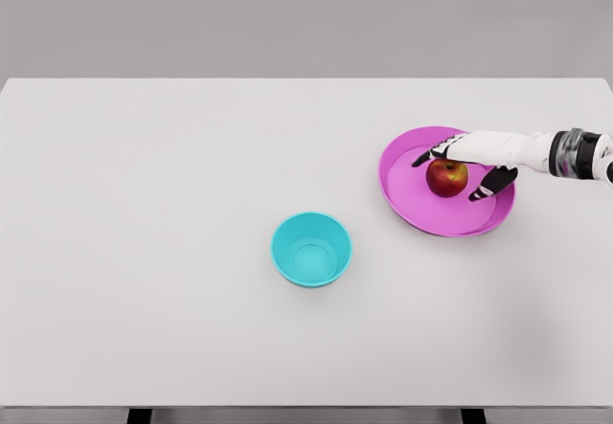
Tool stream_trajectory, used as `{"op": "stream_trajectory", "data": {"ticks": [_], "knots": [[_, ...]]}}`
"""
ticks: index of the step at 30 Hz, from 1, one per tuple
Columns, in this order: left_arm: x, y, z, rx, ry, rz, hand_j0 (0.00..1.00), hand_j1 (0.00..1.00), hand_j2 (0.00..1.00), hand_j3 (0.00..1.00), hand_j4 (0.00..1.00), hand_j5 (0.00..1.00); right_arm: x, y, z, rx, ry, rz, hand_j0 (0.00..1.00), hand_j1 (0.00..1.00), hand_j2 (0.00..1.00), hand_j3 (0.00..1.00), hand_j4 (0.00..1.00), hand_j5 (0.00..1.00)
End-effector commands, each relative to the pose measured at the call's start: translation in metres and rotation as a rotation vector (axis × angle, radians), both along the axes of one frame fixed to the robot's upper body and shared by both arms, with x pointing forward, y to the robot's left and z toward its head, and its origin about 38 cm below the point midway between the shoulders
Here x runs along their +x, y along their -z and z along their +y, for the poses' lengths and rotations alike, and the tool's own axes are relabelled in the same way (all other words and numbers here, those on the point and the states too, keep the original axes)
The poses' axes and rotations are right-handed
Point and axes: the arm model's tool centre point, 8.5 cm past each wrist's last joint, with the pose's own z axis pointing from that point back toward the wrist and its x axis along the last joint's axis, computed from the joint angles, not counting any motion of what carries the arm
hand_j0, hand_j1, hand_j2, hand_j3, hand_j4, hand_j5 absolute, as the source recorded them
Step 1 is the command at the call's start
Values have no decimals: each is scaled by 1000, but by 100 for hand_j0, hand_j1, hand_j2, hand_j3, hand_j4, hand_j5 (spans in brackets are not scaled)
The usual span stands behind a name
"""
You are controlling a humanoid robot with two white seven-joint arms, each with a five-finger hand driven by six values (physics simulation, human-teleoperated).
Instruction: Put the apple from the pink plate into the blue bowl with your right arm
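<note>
Surface (pixel 144 252): white, flat, spans nearly the whole head view; grey wall behind its far edge.

Plate (pixel 412 199): pink, round, shallow raised rim; sits on the right half of the surface, toward the far side.

Apple (pixel 446 177): red with a yellowish patch near the top, upright; rests on the plate, slightly right of and behind its centre.

Bowl (pixel 311 249): blue-teal, round, deep walls, nothing visible inside; stands near the middle of the surface, well apart from the plate, to its left and nearer the camera.

Right hand (pixel 469 161): white with dark fingertips; arm enters from the right edge and reaches over the plate. Fingers spread wide around the apple: one group points left past the apple's far side, the thumb (pixel 493 184) angles down on its right, near side. The hand straddles the apple, just beside it; whether any finger touches the fruit cannot be told. Nothing is gripped.
</note>
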Motion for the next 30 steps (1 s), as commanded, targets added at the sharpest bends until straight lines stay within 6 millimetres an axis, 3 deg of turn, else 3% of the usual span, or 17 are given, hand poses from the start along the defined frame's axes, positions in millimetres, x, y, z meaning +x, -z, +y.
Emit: {"op": "stream_trajectory", "data": {"ticks": [1, 7, 16, 24, 30], "knots": [[0, 0, 0, 0, 0, 0, 100, 100, 100, 100, 100, 100, -1, 2, 0, 0, 1, 8, 75, 75, 75, 75, 75, 75], [0, 0, 0, 0, 0, 0, 100, 100, 100, 100, 100, 100, -1, 3, 0, -3, -3, 10, 56, 56, 56, 56, 56, 56], [-1, 0, 0, 0, 0, 1, 100, 100, 100, 100, 100, 100, 1, -13, -5, 13, 6, -28, 56, 56, 56, 56, 56, 56], [0, 0, 0, 0, 1, 0, 100, 100, 100, 100, 100, 100, -8, -54, 18, 37, -91, -139, 56, 56, 56, 56, 56, 56], [0, 0, 0, 0, 0, 0, 100, 100, 100, 100, 100, 100, -26, -71, 33, 23, -178, -186, 56, 56, 56, 56, 56, 56]]}}
